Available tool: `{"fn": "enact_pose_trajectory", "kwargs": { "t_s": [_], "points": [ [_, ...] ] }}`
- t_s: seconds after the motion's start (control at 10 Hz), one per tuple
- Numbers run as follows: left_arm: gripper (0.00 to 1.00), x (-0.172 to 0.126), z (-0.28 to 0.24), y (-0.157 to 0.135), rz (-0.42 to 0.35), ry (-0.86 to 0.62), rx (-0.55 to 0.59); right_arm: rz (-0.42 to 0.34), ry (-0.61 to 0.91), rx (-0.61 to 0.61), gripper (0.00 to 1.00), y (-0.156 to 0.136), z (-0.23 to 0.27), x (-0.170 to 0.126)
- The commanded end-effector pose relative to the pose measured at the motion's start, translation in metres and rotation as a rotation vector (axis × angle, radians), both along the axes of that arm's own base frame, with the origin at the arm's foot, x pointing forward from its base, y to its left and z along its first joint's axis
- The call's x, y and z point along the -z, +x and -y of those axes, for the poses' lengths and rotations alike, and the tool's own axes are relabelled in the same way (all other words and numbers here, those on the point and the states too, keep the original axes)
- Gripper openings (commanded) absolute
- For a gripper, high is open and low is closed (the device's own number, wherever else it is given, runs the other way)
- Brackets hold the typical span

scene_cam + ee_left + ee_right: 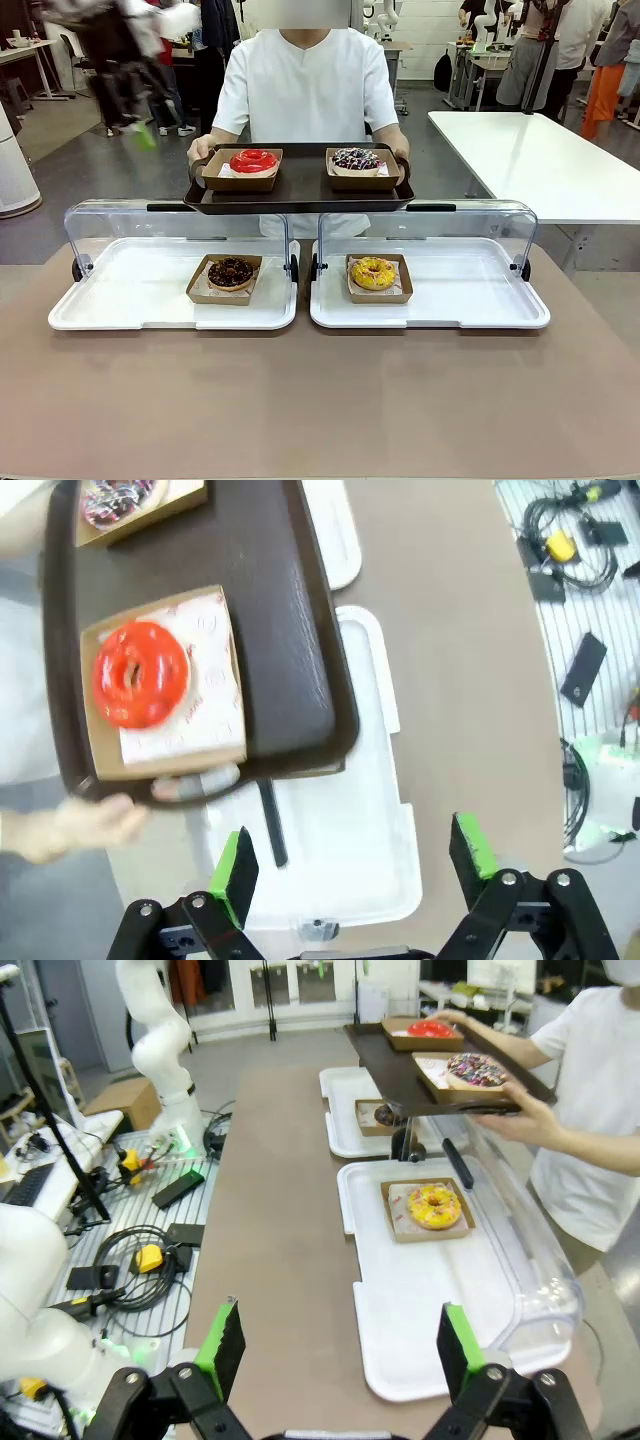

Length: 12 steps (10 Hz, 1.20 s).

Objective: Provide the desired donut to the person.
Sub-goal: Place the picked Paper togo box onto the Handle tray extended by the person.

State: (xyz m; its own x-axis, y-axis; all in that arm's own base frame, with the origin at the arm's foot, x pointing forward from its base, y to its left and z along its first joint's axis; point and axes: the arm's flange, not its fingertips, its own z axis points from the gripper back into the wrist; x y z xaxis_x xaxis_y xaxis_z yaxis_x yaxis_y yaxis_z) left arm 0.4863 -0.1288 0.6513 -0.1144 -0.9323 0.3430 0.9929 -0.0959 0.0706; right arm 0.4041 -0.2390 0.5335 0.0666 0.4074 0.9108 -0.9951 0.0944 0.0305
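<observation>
The person [308, 90] in a white shirt stands at the far side, holding a dark brown tray [300, 192] with both hands. On it a red glazed donut [253, 160] and a sprinkled donut [356, 159] sit in cardboard boxes. Below, a chocolate donut [230, 272] lies in the left white tray [130, 300] and a yellow donut [373, 273] in the right white tray [470, 300]. My left gripper [352, 860] hangs open, looking down at the red donut [140, 675] and the person's hand [70, 825]. My right gripper [338, 1345] is open above the near table edge, well short of the yellow donut [433, 1206].
Both white trays have clear lids [130, 225] swung open toward the person. The brown tabletop [320, 400] in front of them is bare. A white table [540, 160] stands at the back right. Cables and gear [580, 580] lie on a metal workbench beside the table.
</observation>
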Motion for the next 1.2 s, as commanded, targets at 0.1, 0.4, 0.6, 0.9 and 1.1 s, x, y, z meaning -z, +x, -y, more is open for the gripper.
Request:
{"fn": "enact_pose_trajectory", "kwargs": {
  "t_s": [0.1, 0.4, 0.6, 0.9, 1.1],
  "points": [
    [1.0, 0.027, -0.107, -0.045, 0.034, -0.345, -0.018, 0.002, 0.003, -0.003, 1.0, 0.0, 0.0, 0.0],
    [1.0, 0.054, -0.196, -0.063, -0.008, -0.633, -0.098, 0.002, 0.003, -0.003, 1.0, 0.0, 0.0, 0.0],
    [1.0, 0.072, -0.24, -0.074, -0.025, -0.72, -0.183, 0.002, 0.003, -0.003, 1.0, 0.0, 0.0, 0.0],
    [1.0, 0.103, -0.293, -0.09, -0.029, -0.743, -0.286, 0.002, 0.003, -0.003, 1.0, 0.0, 0.0, 0.0],
    [1.0, 0.119, -0.311, -0.102, -0.011, -0.766, -0.328, 0.002, 0.003, -0.003, 1.0, 0.0, 0.0, 0.0]
  ]
}}
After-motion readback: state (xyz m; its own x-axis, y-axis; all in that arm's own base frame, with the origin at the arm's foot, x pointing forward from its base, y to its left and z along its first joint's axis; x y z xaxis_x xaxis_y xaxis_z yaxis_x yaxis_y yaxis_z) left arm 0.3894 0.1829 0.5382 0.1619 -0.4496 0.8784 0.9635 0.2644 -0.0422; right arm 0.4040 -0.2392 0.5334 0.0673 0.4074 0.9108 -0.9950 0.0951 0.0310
